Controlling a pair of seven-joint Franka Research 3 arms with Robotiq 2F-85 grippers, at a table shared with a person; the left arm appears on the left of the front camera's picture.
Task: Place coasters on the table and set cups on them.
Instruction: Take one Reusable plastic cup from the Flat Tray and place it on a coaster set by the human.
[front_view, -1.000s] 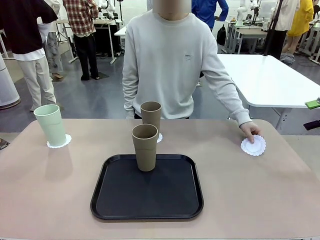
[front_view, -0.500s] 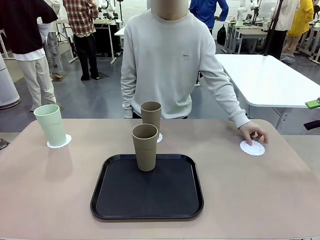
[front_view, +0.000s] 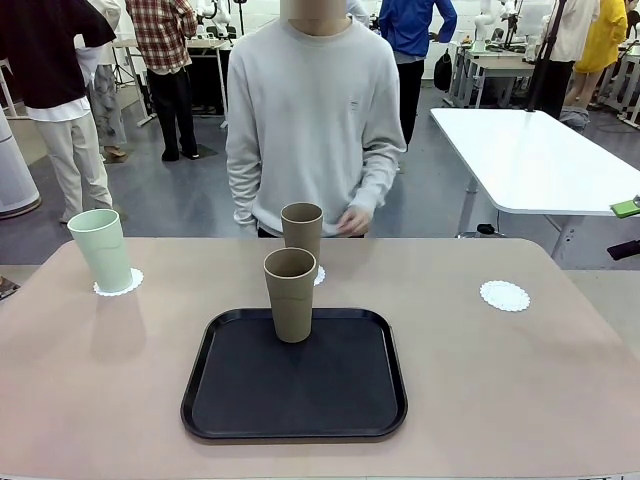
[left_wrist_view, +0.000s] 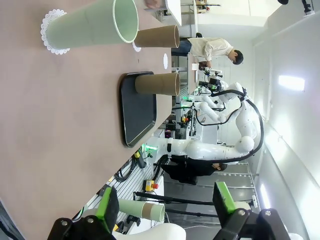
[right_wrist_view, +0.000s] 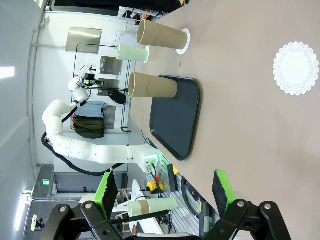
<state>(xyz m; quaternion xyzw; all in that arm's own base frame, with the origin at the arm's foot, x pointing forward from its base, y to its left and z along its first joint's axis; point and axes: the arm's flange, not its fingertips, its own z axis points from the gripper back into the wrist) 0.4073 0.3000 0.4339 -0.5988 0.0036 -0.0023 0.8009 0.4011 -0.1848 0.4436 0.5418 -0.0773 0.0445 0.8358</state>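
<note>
A mint green cup (front_view: 100, 250) stands on a coaster (front_view: 119, 284) at the table's (front_view: 520, 400) far left. One brown cup (front_view: 301, 235) stands on a second coaster (front_view: 319, 276) at the far middle. Another brown cup (front_view: 290, 295) stands on the far edge of the black tray (front_view: 294, 385). A bare coaster (front_view: 504, 295) lies at the far right. My left gripper (left_wrist_view: 166, 207) is open, well off from the mint cup (left_wrist_view: 95, 27) and the tray cup (left_wrist_view: 156, 84). My right gripper (right_wrist_view: 165, 192) is open too, far from the bare coaster (right_wrist_view: 296, 68).
A person in a light grey sweatshirt stands at the far edge, one hand (front_view: 352, 222) held near their waist behind the back cup. A white table (front_view: 530, 155) stands behind at the right. Other people stand farther off.
The person's hand has let go of the right coaster and drawn back to their body, and the person has shifted left. The cups and tray have not moved.
</note>
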